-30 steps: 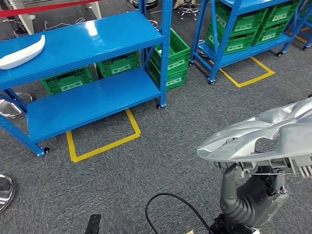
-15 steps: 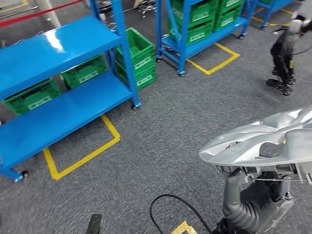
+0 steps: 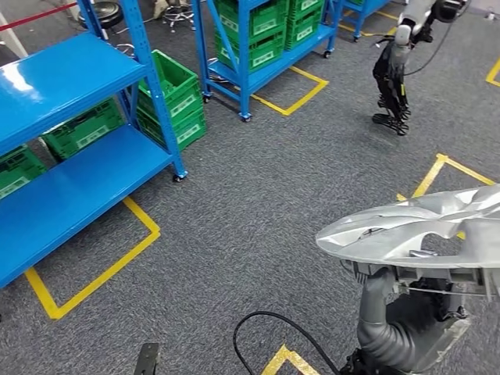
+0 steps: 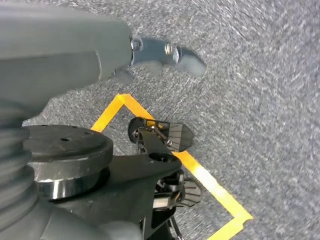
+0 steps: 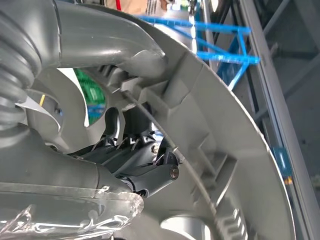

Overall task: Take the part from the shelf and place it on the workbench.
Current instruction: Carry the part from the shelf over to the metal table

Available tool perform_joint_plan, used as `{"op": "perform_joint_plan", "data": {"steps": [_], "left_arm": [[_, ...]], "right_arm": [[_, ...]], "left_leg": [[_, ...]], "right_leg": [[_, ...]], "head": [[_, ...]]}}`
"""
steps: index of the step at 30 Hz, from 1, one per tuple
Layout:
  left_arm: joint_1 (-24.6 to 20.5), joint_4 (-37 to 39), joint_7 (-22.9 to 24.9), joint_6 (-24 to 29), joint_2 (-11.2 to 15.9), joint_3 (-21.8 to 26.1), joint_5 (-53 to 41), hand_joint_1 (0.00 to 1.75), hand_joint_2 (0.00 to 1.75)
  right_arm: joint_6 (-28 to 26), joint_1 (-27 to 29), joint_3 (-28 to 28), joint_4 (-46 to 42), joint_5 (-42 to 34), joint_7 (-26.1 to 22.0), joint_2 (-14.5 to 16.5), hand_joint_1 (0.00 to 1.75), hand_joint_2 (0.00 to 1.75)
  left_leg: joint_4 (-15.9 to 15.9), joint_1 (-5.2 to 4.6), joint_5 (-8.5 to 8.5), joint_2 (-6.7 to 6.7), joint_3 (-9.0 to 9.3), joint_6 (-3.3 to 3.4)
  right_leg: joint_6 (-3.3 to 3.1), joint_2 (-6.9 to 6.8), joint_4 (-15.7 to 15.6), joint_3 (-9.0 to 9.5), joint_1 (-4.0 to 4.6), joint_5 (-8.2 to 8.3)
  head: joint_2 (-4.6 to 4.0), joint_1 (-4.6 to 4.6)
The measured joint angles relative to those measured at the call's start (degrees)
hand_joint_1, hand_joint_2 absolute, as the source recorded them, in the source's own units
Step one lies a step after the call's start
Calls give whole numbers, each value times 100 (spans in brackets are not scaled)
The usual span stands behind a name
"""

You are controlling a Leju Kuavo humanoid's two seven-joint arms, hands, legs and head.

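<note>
The part (image 3: 412, 226) is a silver, wheel-cover-like disc with cut-outs, lying nearly flat at the lower right of the head view. My right hand (image 3: 407, 320) holds it from underneath, the grey thumb reaching up to its rim. In the right wrist view the ribbed underside of the part (image 5: 226, 150) is close up, with dark fingers (image 5: 124, 145) hooked into it. My left hand (image 4: 94, 50) hangs over grey carpet and holds nothing, one fingertip (image 4: 188, 60) stretched out.
A blue two-level shelf (image 3: 58, 78) stands at the left with green crates (image 3: 176, 94) beside it. A second blue rack (image 3: 253, 39) is behind. Another robot (image 3: 392, 78) stands at the upper right. Yellow tape (image 3: 88, 281) marks the carpet; a black cable (image 3: 266, 320) lies near my feet.
The camera has swung to the right, so the blue shelves slide to the left of the picture and another robot comes into view. The part stays in my right hand.
</note>
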Motion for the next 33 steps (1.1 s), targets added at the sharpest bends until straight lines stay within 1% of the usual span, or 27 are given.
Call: {"op": "perform_joint_plan", "data": {"steps": [1,2,3,4,5,7,8,9,11,12,14,15,16,17,18,19,20,21,22,24,25,26,27,29,31,32,33], "left_arm": [[12,0,0,1,1,3,0,0,175],[20,0,0,1,2,7,1,0,175],[21,0,0,1,3,9,1,0,175],[18,0,0,1,3,13,1,0,175],[14,0,0,1,3,16,3,0,175],[12,0,-2,2,5,33,16,0,175],[10,0,-5,3,7,43,28,0,175],[9,0,-8,5,9,52,41,0,175],[2,0,-13,11,9,61,59,0,175],[-3,0,-15,13,8,63,63,0,175],[-11,0,-19,14,3,70,63,0,175],[-11,0,-19,14,4,76,64,0,175],[-6,0,-20,15,5,84,65,0,175],[1,0,-20,15,9,91,67,0,175],[8,0,-20,16,11,98,68,0,175],[11,0,-19,16,13,102,69,0,175],[11,0,-19,16,13,105,70,0,175],[8,0,-18,15,12,107,70,0,175],[4,0,-17,12,9,109,70,0,175],[-2,0,-17,5,5,116,70,0,175],[-5,0,-17,2,2,119,71,0,175],[-8,0,-17,0,-2,122,72,0,175],[-14,0,-17,-2,-5,124,73,0,175],[-19,0,-17,-5,-15,127,74,0,175],[-6,0,-17,-5,-16,129,75,0,175],[3,0,-17,-5,-15,131,75,0,175],[9,0,-17,-5,-14,132,75,0,175]], "right_arm": [[0,-7,2,5,-1,1,-1,175,175],[0,-11,2,9,-3,2,-1,175,175],[0,-12,2,11,-7,4,-1,175,175],[0,-12,2,14,-12,6,-1,175,175],[2,-13,2,15,-18,8,-1,175,175],[10,-27,9,20,-35,16,-1,175,175],[16,-37,15,23,-49,22,-1,175,175],[21,-47,21,29,-64,28,-1,175,175],[24,-53,27,39,-86,36,-1,175,175],[25,-53,27,42,-90,37,-1,175,175],[26,-59,33,46,-89,38,-1,175,175],[27,-63,36,50,-88,39,-1,175,175],[28,-66,39,57,-89,40,-1,175,175],[28,-67,39,66,-90,41,-1,175,175],[29,-67,39,75,-90,41,-1,175,175],[30,-67,39,84,-90,42,-1,175,175],[31,-68,39,89,-89,42,-1,175,175],[32,-68,39,92,-87,42,-1,175,175],[32,-71,39,94,-86,42,-1,175,175],[34,-80,40,97,-81,43,-1,175,175],[34,-84,40,98,-82,44,-1,175,175],[34,-85,40,99,-82,46,-1,175,175],[34,-84,38,100,-84,48,-1,175,175],[33,-94,36,101,-82,49,-1,175,175],[33,-107,35,108,-81,49,-1,175,175],[33,-110,35,113,-83,50,-1,175,175],[33,-110,35,119,-83,51,-2,175,175]], "left_leg": [[1,-12,-4,90,0,13],[2,-20,-8,181,2,16],[4,-23,-13,268,5,14],[4,-24,-22,350,15,7],[5,-25,-36,423,32,-5],[15,-49,-77,544,73,-54],[22,-70,-96,594,89,-80],[23,-90,-108,644,101,-103],[11,-101,-125,753,114,-152],[27,-91,-160,726,112,-184],[335,-70,-394,481,-18,-236],[662,-62,-576,318,-166,-245],[1062,-61,-763,218,-361,-247],[1413,-61,-882,172,-545,-245],[1611,-61,-895,155,-662,-240],[1598,-59,-791,143,-683,-232],[1370,-54,-591,115,-597,-224],[1003,-39,-354,22,-438,-220],[619,-16,-181,-132,-270,-219],[154,12,-51,-372,-72,-209],[96,8,-66,-398,-53,-189],[82,3,-56,-338,-54,-156],[67,2,-39,-273,-51,-118],[38,3,-13,-120,-42,-40],[34,-23,-16,40,-38,2],[35,-35,-21,129,-37,10],[36,-43,-25,212,-35,15]], "right_leg": [[11,-84,419,-186,-1,-194],[17,-114,739,-323,-3,-312],[18,-126,865,-362,-2,-324],[14,-143,741,-273,-2,-226],[7,-194,409,-73,-1,-58],[-35,-465,-378,380,24,203],[-72,-561,-615,511,40,256],[-113,-611,-716,558,58,256],[-201,-471,-727,531,68,266],[-233,-399,-735,520,61,275],[-294,-258,-756,509,36,302],[-311,-192,-758,502,30,307],[-325,-119,-758,493,28,312],[-333,-35,-758,487,29,315],[-334,54,-757,483,29,320],[-331,145,-756,481,26,326],[-322,236,-754,483,20,333],[-305,319,-753,483,12,341],[-280,400,-740,473,13,349],[-212,534,-735,430,7,377],[-170,595,-747,408,0,399],[-130,655,-772,381,-15,424],[-99,634,-772,359,-20,431],[-58,346,-508,211,4,270],[-32,-13,209,-109,23,-105],[-23,-86,577,-274,22,-260],[-21,-115,812,-371,21,-333]], "head": [[0,6],[0,5],[0,5],[0,4],[0,5],[0,5],[0,2],[0,-2],[0,-7],[0,-9],[0,-27],[0,-41],[0,-51],[0,-58],[0,-60],[0,-60],[0,-60],[0,-62],[0,-64],[0,-68],[0,-69],[0,-70],[0,-68],[0,-34],[0,-3],[0,-4],[0,-5]]}}
